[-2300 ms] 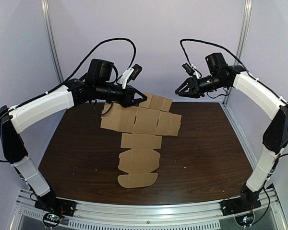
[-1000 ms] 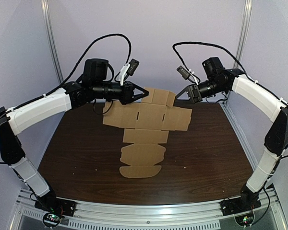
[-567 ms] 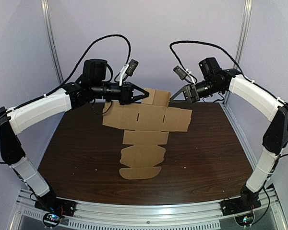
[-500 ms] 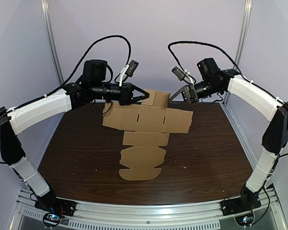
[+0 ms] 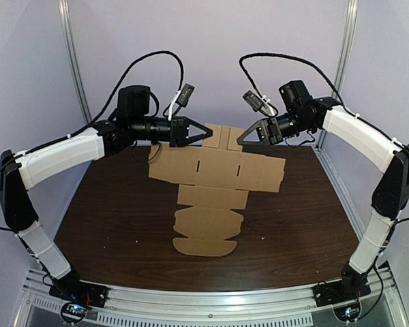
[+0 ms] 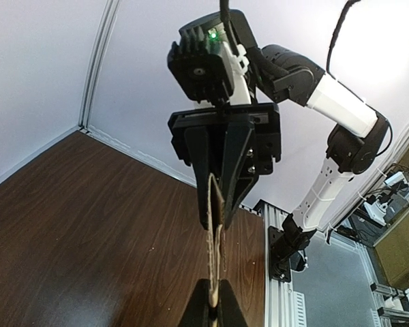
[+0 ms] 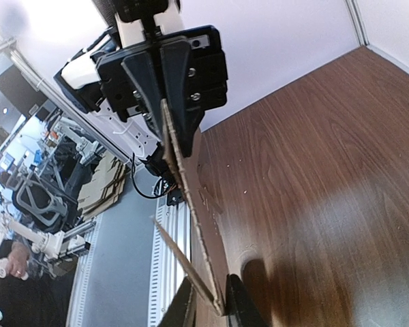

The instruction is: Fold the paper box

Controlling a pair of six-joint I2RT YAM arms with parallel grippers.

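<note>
The dark wooden counter [image 5: 109, 211] is covered along its middle by the box [image 5: 215, 170], an unfolded cardboard blank spread open. Its rounded near flap is laid toward the arm bases, and its far flaps are raised at the back. The far edge is gripped from opposite sides: the left end effector [image 5: 203, 134] is clamped on the left corner, and the right end effector [image 5: 244, 138] is clamped on the right corner. In both wrist views the cardboard is seen edge-on, pinched between the fingers.
</note>
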